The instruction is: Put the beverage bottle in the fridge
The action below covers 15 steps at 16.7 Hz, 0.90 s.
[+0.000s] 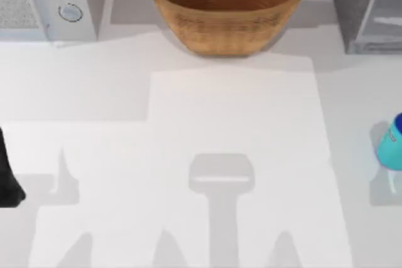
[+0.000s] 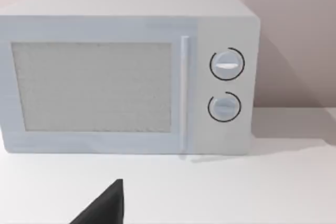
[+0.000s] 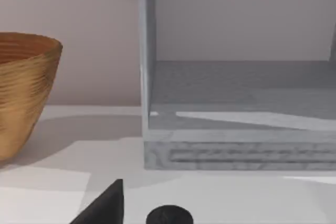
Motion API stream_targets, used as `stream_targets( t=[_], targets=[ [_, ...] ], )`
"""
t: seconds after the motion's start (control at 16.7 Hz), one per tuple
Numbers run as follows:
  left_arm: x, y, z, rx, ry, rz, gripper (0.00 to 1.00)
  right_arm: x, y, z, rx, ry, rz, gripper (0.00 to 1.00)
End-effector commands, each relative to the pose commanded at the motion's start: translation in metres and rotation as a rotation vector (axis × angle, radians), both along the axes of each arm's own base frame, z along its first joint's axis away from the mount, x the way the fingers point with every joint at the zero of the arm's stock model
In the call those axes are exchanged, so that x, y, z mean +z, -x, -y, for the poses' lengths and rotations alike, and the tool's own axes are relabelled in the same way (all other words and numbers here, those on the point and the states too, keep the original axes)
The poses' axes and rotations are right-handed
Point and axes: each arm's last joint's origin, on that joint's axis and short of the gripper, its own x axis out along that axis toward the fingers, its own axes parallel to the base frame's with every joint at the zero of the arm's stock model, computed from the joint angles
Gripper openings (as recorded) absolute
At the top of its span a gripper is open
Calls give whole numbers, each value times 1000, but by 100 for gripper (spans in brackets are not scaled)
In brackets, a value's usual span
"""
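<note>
**Waiting to start: bottle not yet picked up**

Sitting untouched, the beverage bottle (image 1: pixel 392 142) stands at the far right edge of the counter (image 1: pixel 232 130), light blue w/ a dark blue top, partly cut off by the top view's border. Nothing is holding it. The fridge (image 1: pixel 364 10) is at the back right corner, well apart from the bottle; in the right wrist view its front looks open, w/ a grey floor inside and a pale glassy panel along one side. A woven basket (image 1: pixel 227 5) sits at back centre, a microwave (image 1: pixel 47 1) w/ two round knobs at back left.

Left arm is parked at the left edge of the counter, a dark bit of it visible; left gripper (image 2: pixel 105 208) shows as one dark finger tip, so can't tell if fingers are apart or together. Same for the right gripper (image 3: pixel 105 208): one dark tip, can't tell.

Step in hand, as I judge it: the approach, pre-grasp. Bottle is on the right, so the right arm is the likely one. Next move calls for getting fingers apart around the bottle body, closing, lifting, then carrying back toward the fridge opening w/o clipping its frame.
</note>
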Motion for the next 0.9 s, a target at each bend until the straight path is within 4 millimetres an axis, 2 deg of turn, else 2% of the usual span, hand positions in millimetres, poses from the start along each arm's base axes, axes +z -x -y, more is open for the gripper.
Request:
stream_targets(
  t=[0.24, 0.48, 0.72, 0.9],
  targets=[
    [0, 0, 0, 0, 0, 0, 100, 3, -1, 0, 21, 7, 4, 100],
    [0, 0, 0, 0, 0, 0, 100, 12, -13, 2, 115, 47, 2, 100],
    [0, 0, 0, 0, 0, 0, 100, 16, -38, 12, 239, 96, -46, 100],
    [0, 0, 0, 0, 0, 0, 100, 6, -63, 27, 343, 115, -97, 100]
  ],
)
